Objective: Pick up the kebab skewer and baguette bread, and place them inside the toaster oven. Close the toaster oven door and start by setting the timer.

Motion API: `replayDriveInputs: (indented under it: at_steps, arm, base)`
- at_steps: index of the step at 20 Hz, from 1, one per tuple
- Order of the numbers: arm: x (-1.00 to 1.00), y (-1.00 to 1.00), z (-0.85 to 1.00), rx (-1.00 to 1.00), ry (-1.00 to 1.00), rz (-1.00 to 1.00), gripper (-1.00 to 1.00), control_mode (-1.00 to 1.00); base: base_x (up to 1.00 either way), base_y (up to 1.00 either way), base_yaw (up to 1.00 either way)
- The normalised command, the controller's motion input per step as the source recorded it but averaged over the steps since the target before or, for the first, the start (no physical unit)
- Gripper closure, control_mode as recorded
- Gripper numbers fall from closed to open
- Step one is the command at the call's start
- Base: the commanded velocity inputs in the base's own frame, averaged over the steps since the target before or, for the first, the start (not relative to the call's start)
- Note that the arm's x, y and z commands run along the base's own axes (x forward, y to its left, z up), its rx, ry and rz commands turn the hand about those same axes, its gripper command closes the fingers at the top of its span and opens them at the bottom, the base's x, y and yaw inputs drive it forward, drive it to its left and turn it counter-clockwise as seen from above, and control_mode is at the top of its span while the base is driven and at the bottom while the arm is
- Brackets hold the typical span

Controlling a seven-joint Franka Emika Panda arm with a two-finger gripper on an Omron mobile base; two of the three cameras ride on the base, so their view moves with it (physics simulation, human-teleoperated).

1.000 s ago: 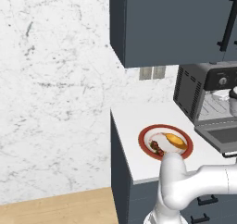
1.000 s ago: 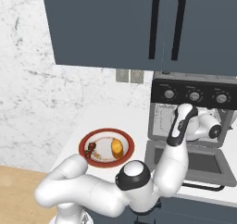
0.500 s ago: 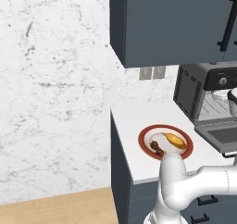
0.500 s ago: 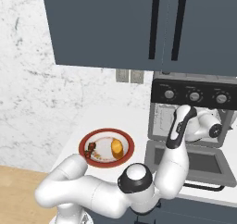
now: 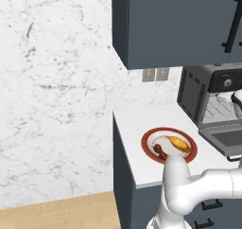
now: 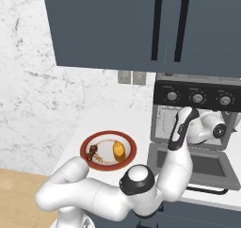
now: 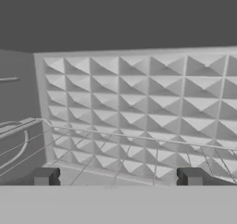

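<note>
hand view – claw [image 7: 118, 177] empty, spread, inside toaster oven [image 6: 197, 128].

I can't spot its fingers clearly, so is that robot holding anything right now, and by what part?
Nothing: the claw is open and empty inside the toaster oven; skewer and baguette lie on the plate.

Glossy white rounded arm segments, dark joints, dark fingertips [image 7: 192, 176]

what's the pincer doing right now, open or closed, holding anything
Pincer: open and empty, tips wide apart, pointed into the toaster oven over its wire rack.
</note>
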Motion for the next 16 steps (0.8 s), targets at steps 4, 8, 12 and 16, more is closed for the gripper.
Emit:
replayDriveInputs:
  at_steps: [4, 8, 12, 16]
  arm:
    - [-0.01, -0.28, -1.00, 0.00, 0.15, 0.00, -1.00, -1.00]
    - [0.00, -0.19, -1.00, 0.00, 0.17, 0.00, -1.00, -1.00]
    - [-0.28, -0.14, -1.00, 0.00, 0.17, 0.00, -1.00, -1.00]
    - [-0.54, -0.14, -1.00, 0.00, 0.19, 0.00, -1.00, -1.00]
  base:
    - [0.00, 0.00, 0.00]
    - [0.00, 0.00, 0.00]
    - [0.00, 0.00, 0.00]
    - [0.00, 0.00, 0.00]
